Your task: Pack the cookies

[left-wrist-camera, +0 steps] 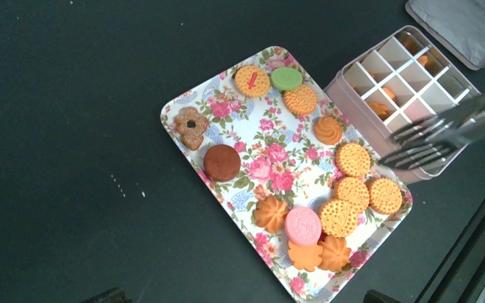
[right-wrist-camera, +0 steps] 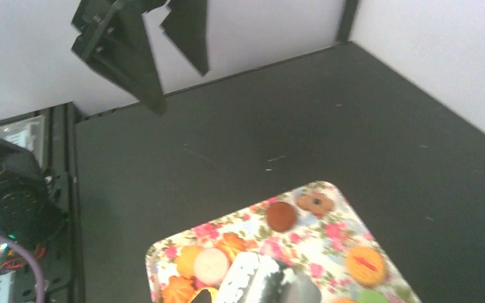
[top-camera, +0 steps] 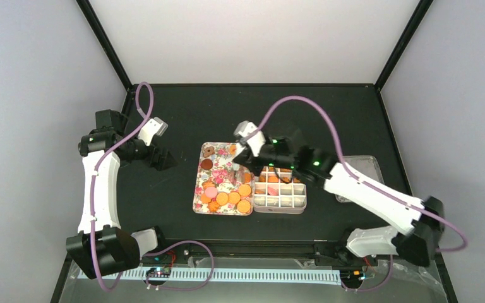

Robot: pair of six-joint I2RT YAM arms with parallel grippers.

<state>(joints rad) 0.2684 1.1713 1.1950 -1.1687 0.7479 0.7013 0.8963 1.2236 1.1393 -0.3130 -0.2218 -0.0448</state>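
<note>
Most of the small round cookies (left-wrist-camera: 338,218) lie on the flower-patterned rectangular tray (left-wrist-camera: 271,154) in the middle of the black desk (left-wrist-camera: 69,126). They are mainly orange-golden, with one green, one pink and two brown. A few more orange ones sit in cells of the pale, grid-divided box (left-wrist-camera: 363,126), which stands just beside the tray on its right. The box's grey lid (left-wrist-camera: 458,28) lies near it, further to my right.

My right jaws (top-camera: 239,158) are drawn narrow on the silver metal tongs (left-wrist-camera: 442,129). The forked tips of the tongs sit close together above the right part of the tray.

My left jaws (top-camera: 166,160) stand wide above the desk, well left of the tray.
</note>
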